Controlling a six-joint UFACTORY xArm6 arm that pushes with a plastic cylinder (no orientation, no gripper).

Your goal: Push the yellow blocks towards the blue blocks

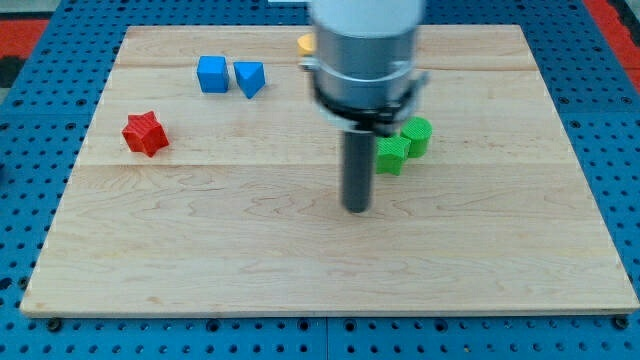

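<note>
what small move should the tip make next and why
Probably slide my tip toward the view's top, passing right of the yellow block. The tip sits mid-board beside the green blocks; the blue blocks lie left of the yellow, so it must push from the right.

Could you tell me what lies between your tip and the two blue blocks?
Only bare board. In the camera view, nothing sits between my tip and the blue cube or the blue wedge-like block beside it.

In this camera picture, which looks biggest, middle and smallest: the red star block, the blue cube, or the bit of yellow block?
1. Red star block and blue cube: the red looks biggest, the blue middle.
2. Yellow block: smallest showing, but the arm hides most of it.
</note>
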